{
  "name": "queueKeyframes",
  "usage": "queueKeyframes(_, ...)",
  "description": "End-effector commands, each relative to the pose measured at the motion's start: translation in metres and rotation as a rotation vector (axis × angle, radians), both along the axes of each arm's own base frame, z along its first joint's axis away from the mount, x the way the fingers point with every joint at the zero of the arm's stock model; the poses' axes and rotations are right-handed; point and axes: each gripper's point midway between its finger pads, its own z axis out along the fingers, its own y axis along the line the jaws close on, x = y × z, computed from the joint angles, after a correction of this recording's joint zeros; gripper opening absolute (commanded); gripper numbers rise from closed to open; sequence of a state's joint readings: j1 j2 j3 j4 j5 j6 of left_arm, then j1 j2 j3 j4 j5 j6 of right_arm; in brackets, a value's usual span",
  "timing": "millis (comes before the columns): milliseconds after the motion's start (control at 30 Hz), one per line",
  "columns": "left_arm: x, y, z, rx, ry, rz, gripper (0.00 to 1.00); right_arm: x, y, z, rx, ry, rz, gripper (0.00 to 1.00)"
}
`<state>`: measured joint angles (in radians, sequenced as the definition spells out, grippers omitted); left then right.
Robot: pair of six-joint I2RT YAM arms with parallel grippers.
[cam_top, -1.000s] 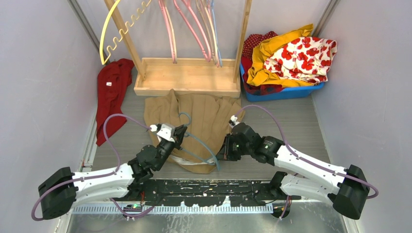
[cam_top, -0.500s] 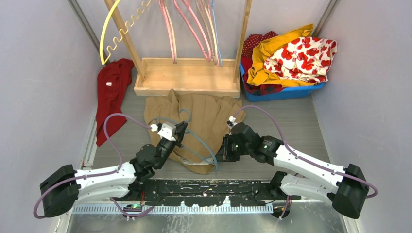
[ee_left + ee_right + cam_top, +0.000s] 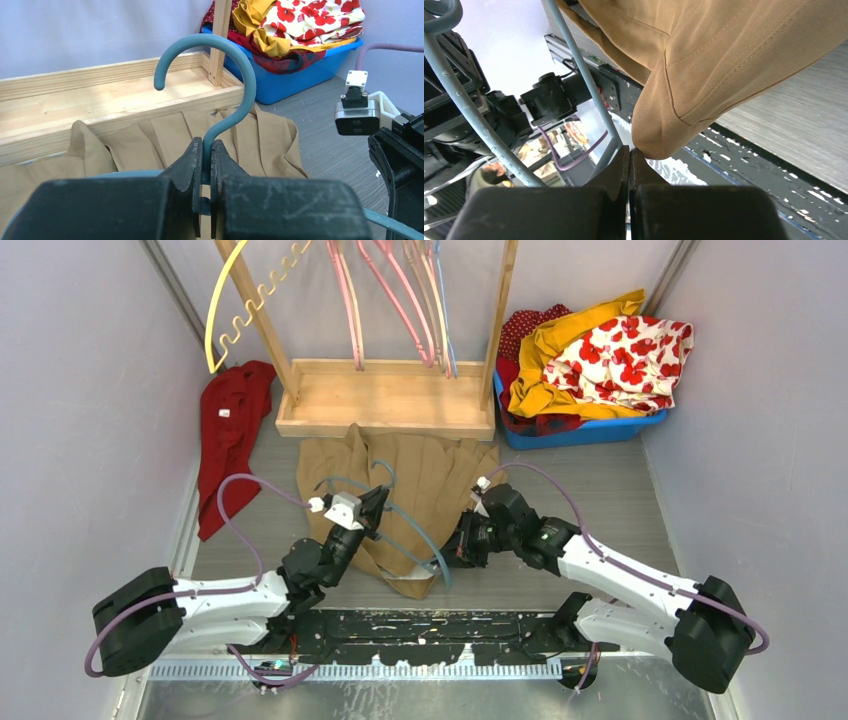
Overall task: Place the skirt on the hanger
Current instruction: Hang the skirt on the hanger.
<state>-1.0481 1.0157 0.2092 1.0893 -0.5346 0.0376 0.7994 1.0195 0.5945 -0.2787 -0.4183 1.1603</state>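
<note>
The tan skirt lies spread on the table in front of the wooden rack; it also shows in the left wrist view. My left gripper is shut on the neck of the blue hanger, just below its hook; the pinch is plain in the left wrist view. My right gripper is shut at the skirt's near right edge, beside the hanger's right arm. In the right wrist view its tips pinch a fold of the skirt, with the hanger's bar just left.
A wooden rack base with pink hangers and a yellow hanger stands at the back. A red garment lies at the left. A blue bin of clothes sits at the back right. Grey walls close both sides.
My left gripper has carried the hanger a little farther from the bases, over the skirt. My right gripper has barely moved from its place.
</note>
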Motion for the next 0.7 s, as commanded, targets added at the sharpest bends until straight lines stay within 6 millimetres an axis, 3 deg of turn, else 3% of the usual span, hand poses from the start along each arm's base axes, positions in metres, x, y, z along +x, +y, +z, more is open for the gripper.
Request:
queueKeyframes(0, 0.000, 0.017, 0.032, -0.122, -0.085, 0.058, 0.00, -0.004, 0.013, 0.028, 0.128, 0.028, 0.041, 0.01)
queueKeyframes(267, 0.000, 0.025, 0.043, -0.080, -0.146, 0.098, 0.03, -0.014, 0.008, 0.018, 0.188, 0.146, 0.049, 0.01)
queueKeyframes(667, -0.004, 0.024, 0.048, -0.055, -0.181, 0.072, 0.05, -0.013, 0.001, 0.026, 0.253, 0.229, 0.049, 0.01)
